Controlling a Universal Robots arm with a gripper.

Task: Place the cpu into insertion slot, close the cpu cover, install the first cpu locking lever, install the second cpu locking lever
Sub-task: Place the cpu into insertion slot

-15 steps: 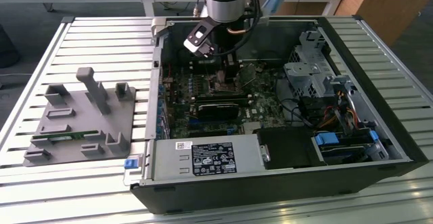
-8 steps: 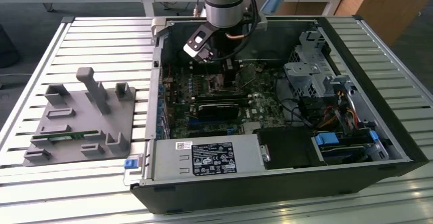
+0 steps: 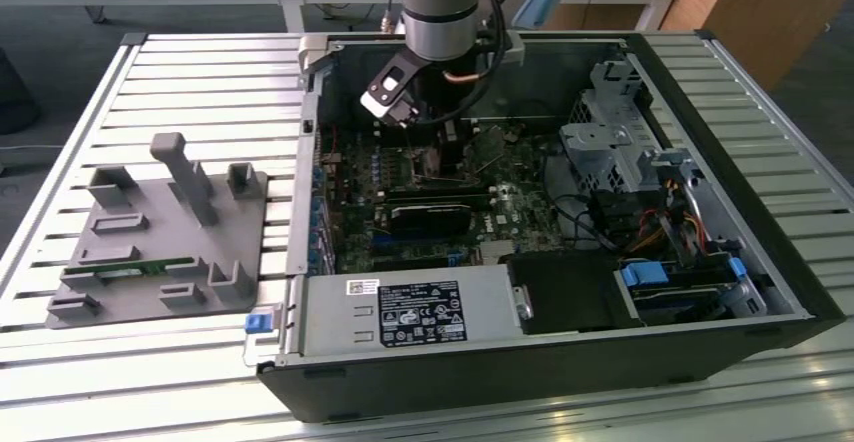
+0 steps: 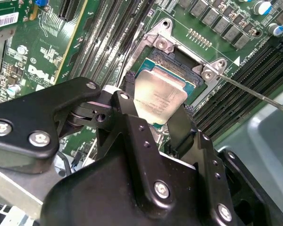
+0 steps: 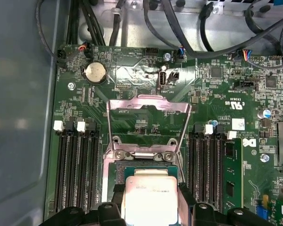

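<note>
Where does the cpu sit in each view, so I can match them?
Exterior view: hidden beneath the arm.
Second wrist view: the cpu held in the gripper, over the insertion slot.
First wrist view: the cpu before the raised cpu cover.
Shared landmark: the insertion slot's silver rim, in both wrist views.

Slatted table (image 3: 200, 72): computer case (image 3: 534, 367), grey fixture (image 3: 147, 252).
</note>
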